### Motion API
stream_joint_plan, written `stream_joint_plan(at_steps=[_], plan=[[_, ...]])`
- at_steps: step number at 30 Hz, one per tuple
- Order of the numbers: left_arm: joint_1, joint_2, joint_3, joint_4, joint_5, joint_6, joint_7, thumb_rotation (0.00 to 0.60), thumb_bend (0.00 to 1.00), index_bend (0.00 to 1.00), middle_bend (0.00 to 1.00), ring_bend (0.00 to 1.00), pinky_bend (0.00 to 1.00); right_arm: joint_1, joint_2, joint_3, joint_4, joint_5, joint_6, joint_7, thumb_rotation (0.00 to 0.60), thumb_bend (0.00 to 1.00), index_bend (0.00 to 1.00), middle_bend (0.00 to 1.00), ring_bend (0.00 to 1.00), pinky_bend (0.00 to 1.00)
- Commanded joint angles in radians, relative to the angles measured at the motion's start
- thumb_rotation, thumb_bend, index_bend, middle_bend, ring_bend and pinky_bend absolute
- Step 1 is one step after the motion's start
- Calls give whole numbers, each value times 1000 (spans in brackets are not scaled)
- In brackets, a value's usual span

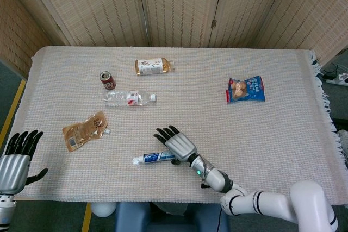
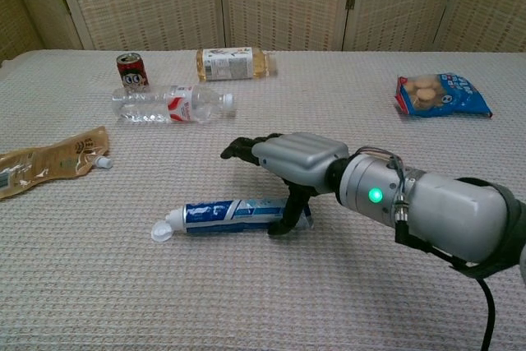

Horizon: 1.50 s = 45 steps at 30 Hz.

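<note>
My right hand (image 2: 283,158) hovers over the toothpaste (image 2: 234,216) lying flat near the counter's (image 1: 283,145) front edge, fingers spread, thumb down beside the tube to bracket it. My left hand (image 1: 13,164) waits open, off the corner.

Table (image 1: 283,134) carries all items. Toothpaste tube (image 1: 155,158) lies near the front edge, left of centre, lengthwise across the table, cap end to the left. Right hand (image 1: 176,144) sits over the tube's right end, thumb down against it, fingers extended above toward the left. Pouch (image 1: 84,130) lies left of the tube and further back. Water bottle (image 1: 129,98) lies on its side behind the tube; can (image 1: 107,80) stands just behind the bottle's left end. Tea bottle (image 1: 154,66) lies on its side further back still. Snack bag (image 1: 246,89) lies well apart on the right half. Left hand (image 1: 15,161) hangs off the table's front-left corner.
</note>
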Motion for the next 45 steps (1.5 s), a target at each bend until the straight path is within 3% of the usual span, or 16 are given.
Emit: stream_joint_plan(at_steps=[1,9,22,36,45], plan=[[0,-1,0,3,-4,-2,-3,600,211,48,95,64,0,19,-1,15,11,20,-8,17,600,229,1,64,33,0],[-3,-5,-2,13,-11,-11,-5,600,212,50,95,64,0,38,24,1,-41,37,-16,29,600,234,133,181,129,8],[0,-4,0,21,-10,-9,-16,600,212,51,95,64,0,83,-22,-7,-21,111,-15,-8,600,422,306,292,233,64],[1,-6,2,34,-18,-16,-27,600,211,51,95,63,0,90,-47,-41,-8,112,33,-38,600,448,343,343,278,70],[-1,-9,1,42,-17,-20,-31,600,212,51,95,60,0,86,-64,-53,1,101,66,-49,600,467,423,421,344,99]])
